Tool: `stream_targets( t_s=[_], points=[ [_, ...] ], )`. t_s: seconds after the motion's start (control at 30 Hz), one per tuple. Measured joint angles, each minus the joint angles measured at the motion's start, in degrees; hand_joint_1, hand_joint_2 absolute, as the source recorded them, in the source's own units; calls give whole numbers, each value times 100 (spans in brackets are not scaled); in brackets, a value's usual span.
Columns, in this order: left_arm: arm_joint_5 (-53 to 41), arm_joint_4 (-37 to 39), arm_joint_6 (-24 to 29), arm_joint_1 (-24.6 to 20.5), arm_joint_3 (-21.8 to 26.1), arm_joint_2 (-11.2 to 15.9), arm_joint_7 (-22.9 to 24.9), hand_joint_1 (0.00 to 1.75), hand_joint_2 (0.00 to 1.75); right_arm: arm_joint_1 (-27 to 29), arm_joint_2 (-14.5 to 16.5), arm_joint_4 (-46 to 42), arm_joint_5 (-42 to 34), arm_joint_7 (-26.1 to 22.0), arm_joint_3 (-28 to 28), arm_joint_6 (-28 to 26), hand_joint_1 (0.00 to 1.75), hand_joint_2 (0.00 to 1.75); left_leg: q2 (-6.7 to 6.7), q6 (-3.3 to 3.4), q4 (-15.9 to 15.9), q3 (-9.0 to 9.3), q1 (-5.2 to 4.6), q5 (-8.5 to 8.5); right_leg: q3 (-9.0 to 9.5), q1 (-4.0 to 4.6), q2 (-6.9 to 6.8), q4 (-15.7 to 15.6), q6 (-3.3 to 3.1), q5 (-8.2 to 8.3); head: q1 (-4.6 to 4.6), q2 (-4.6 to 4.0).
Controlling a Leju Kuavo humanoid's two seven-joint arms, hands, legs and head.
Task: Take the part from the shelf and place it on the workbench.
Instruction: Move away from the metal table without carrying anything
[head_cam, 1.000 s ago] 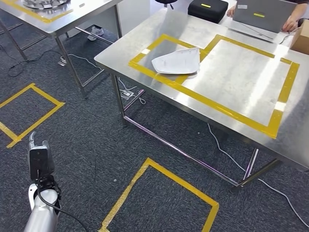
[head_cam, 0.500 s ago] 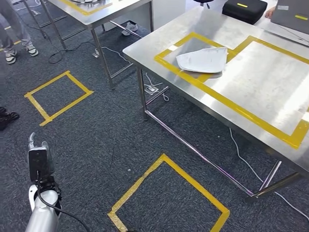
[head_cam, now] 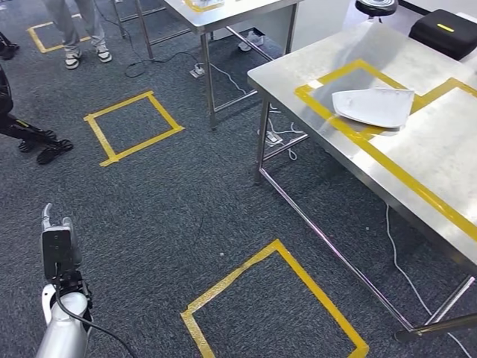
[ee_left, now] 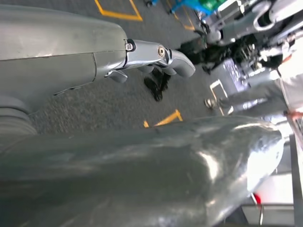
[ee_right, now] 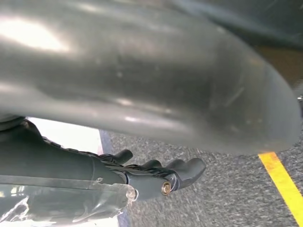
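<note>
The white part [head_cam: 373,107] lies flat on the steel table [head_cam: 433,160], on the near-left stretch of the yellow tape frame [head_cam: 360,138] marked on the tabletop, overlapping the tape line that divides the frame. Beyond the part, just past the far edge of the same table, sits a black case [head_cam: 444,32] with a small yellow mark on its lid. A second steel table [head_cam: 236,11] stands farther back and to the left of the first one, with cables trailing on the carpet beneath it. On the dark carpet, a yellow tape square [head_cam: 134,125] lies well to the left of the table with the part, and another yellow tape square [head_cam: 276,306] lies on the floor just in front of it. A person's legs and shoes [head_cam: 84,48] show beyond the left tape square. The left hand [head_cam: 55,242] hangs low over the carpet, far from the table and well apart from the part; in the left wrist view its fingers [ee_left: 176,61] curl loosely, holding nothing. In the right wrist view the right hand [ee_right: 157,177] extends its dark fingers [ee_right: 189,170] loosely over the carpet, with nothing between them and the thumb.
</note>
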Motion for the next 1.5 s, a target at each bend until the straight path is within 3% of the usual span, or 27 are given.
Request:
stream_targets(
  t_s=[0.07,0.13,0.2,0.27,0.33,0.4,0.43,0.47,0.53,0.6,0.67,0.73,0.8,0.87,0.93,0.97,1.03,1.07,1.13,1.17,1.23,1.27,1.3,1.37,1.43,1.47,1.5],
  points=[
    [-1,-1,2,-2,1,-5,5,0,0,-5,1,0,-5,4,5,1,0,0,-143,-51,8,-21,7,36,475,-40,258,-888,-5,312,-2,0],
    [-3,-2,9,-8,1,-9,9,0,0,-13,2,0,-9,8,8,2,0,0,-253,-119,12,-67,11,85,681,-55,445,-1297,-22,397,-8,0],
    [-4,-2,17,4,1,-2,9,0,0,-17,3,0,-12,11,10,2,0,0,-363,-204,-7,-117,31,150,667,-36,354,-1298,-82,435,-10,0],
    [-3,-2,20,27,0,3,9,0,0,-19,4,0,-13,14,10,2,0,0,-261,-262,101,-199,30,64,644,-38,220,-1315,-170,493,-22,-1],
    [-3,-2,20,19,-2,2,9,0,0,-15,5,0,-13,13,10,3,0,0,22,-291,647,-445,9,-299,610,-35,72,-1335,-235,537,-50,-1],
    [-3,-2,20,16,-4,1,9,0,0,0,3,1,-13,14,10,3,0,0,172,-316,1448,-776,5,-691,560,-17,-91,-1333,-258,556,-64,-1],
    [-3,-2,20,26,-4,0,9,0,0,5,2,2,-14,14,10,2,0,0,194,-320,1676,-849,5,-764,540,-12,-175,-1331,-260,564,-64,-1],
    [-2,-2,20,34,-5,0,9,0,0,7,1,2,-16,14,10,2,0,0,207,-319,1686,-811,5,-727,525,-9,-257,-1330,-258,570,-65,-1],
    [-2,-2,20,36,-4,1,9,0,0,-1,1,1,-20,14,10,2,0,0,318,-299,1063,-402,0,-415,523,-6,-403,-1329,-244,575,-66,0],
    [-3,-4,20,14,-5,-1,9,0,0,-6,1,0,-24,13,10,2,0,0,603,-248,296,42,-34,-188,523,31,-525,-1313,-205,566,-73,0],
    [-3,-9,21,2,-4,1,9,0,0,-8,0,0,-26,13,10,4,0,0,719,-165,10,160,-69,-150,517,70,-645,-1305,-151,563,-73,0],
    [-1,-11,23,20,0,9,9,0,0,-13,0,0,-27,14,11,9,0,0,586,-77,-1,117,-68,-119,514,63,-703,-1298,-95,546,-69,-1],
    [1,-13,28,23,4,12,9,0,0,-14,0,0,-28,13,11,11,0,0,459,-5,-14,95,-46,-81,406,38,-445,-1034,-35,342,-53,-1],
    [1,-13,32,12,4,8,9,0,0,-7,-1,0,-29,13,11,11,0,0,330,42,-18,68,-33,-53,84,26,-126,-285,-6,-61,-31,0],
    [1,-13,32,19,4,5,9,0,0,4,-2,0,-31,14,11,11,0,0,182,59,-16,41,-35,-30,-222,27,-53,397,-8,-302,-27,-1],
    [1,-13,31,26,4,6,9,0,0,5,-2,0,-31,14,11,11,0,0,100,55,-15,34,-35,-19,-238,26,-47,437,-13,-257,-27,-1],
    [1,-13,31,28,4,8,9,0,0,2,-2,0,-31,14,11,11,0,0,-68,28,-10,33,-25,3,72,3,38,-184,-22,120,-27,-1],
    [1,-13,31,26,4,9,9,0,0,-1,-2,0,-31,14,11,11,0,0,-146,6,-2,26,-24,15,290,-25,195,-624,-18,289,-27,0],
    [1,-13,31,15,4,9,9,0,0,-5,-1,0,-32,14,11,13,0,0,-272,-46,24,-18,-21,43,558,-66,458,-1189,-20,456,-31,0],
    [1,-13,31,15,5,10,9,0,0,-8,-1,0,-32,15,11,14,0,0,-330,-84,24,-50,-13,67,584,-64,509,-1253,-37,450,-32,0],
    [1,-13,32,29,9,14,9,0,0,-12,1,0,-32,15,13,14,0,0,-425,-162,6,-100,22,112,583,-42,383,-1262,-112,492,-32,0],
    [1,-13,33,38,11,15,9,0,0,-14,1,0,-32,15,13,15,0,0,-371,-192,49,-137,23,78,581,-40,313,-1279,-158,518,-39,0],
    [1,-13,34,36,13,15,9,0,0,-14,2,0,-32,14,13,14,0,0,-258,-214,189,-212,17,-24,577,-44,235,-1301,-199,543,-53,0],
    [1,-13,34,17,13,12,9,0,0,-5,2,1,-32,14,13,15,0,0,47,-248,843,-515,-2,-410,558,-36,68,-1326,-244,570,-79,0],
    [-1,-13,36,19,12,11,9,0,0,9,-1,2,-32,15,13,15,0,0,174,-275,1571,-831,1,-719,529,-24,-107,-1324,-250,575,-86,0],
    [-3,-13,38,29,13,12,9,0,0,12,-2,2,-31,15,13,15,0,0,197,-280,1700,-869,3,-729,520,-23,-193,-1323,-250,576,-88,0],
    [-8,-13,43,36,14,14,9,0,0,10,-2,1,-31,15,13,16,0,0,220,-281,1596,-788,3,-631,516,-23,-275,-1321,-248,576,-88,0]
  ],
)
